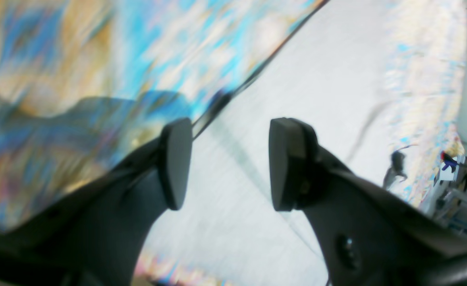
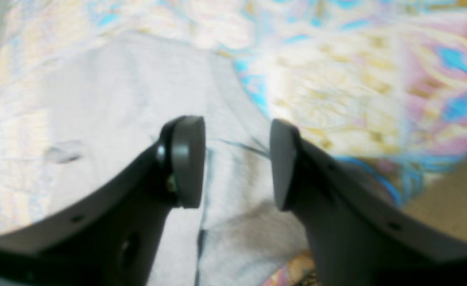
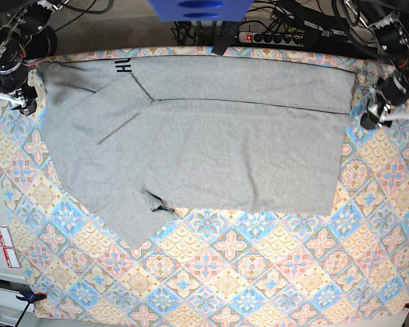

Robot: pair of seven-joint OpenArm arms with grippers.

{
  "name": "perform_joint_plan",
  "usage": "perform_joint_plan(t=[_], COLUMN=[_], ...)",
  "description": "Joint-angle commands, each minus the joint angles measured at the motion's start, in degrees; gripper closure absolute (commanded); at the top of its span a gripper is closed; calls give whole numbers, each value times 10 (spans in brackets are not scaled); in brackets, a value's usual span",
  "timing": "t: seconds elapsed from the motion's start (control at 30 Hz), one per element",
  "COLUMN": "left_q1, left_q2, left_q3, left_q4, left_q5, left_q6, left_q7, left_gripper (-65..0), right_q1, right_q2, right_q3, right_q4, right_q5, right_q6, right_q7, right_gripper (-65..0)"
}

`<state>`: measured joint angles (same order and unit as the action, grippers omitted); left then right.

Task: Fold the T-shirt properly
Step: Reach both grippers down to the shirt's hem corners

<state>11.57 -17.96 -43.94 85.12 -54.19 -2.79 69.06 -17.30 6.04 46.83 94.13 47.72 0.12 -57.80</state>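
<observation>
One T-shirt [image 3: 211,146] lies flat on the patterned tablecloth [image 3: 259,272] covering the counter, long axis running from one gripper across to the other; a far strip is already folded over; left gripper [image 1: 229,163] hovers just off the hem end, jaws parted, holding nothing; right gripper [image 2: 237,163] sits over the sleeve end, likewise parted and empty; each is nearest its own end; two grippers, one garment.

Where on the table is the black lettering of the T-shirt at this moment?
In the base view, the black lettering sits at the far edge of the T-shirt, toward the view's left, near the right gripper, on the patterned tablecloth.
</observation>
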Motion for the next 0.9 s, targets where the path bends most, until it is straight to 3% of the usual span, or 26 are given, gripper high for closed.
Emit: perform_joint_plan(t=[0.0,0.13,0.3,0.4,0.63,0.87], left_q1=[-18,-73,-162,-217,-298,-345], left_q2=[-15,-26,-27,-26,-26,-26], left_q3=[13,58,125,168,222,294], left_q4=[8,6,-11,-57,-204,-327], left_q5=[-10,4,108,152,212,225], left_q6=[-2,-2,-2,-2,-2,-2], left_q7=[-2,-5,-6,-20,-128,-251], left_gripper=[-318,-317,-319,-320,-321,-323], right_q1=[18,38,85,111,162,183], right_q2=[20,38,52,53,53,52], right_q3=[-16,-70,-134,-171,-237,-245], right_q4=[12,12,5,2,-4,-53], right_q5=[13,13,11,-21,-117,-120], right_q6=[10,10,10,10,10,10], right_q7=[9,10,11,11,12,13], right_gripper=[-267,-267,-267,-267,-267,-267])
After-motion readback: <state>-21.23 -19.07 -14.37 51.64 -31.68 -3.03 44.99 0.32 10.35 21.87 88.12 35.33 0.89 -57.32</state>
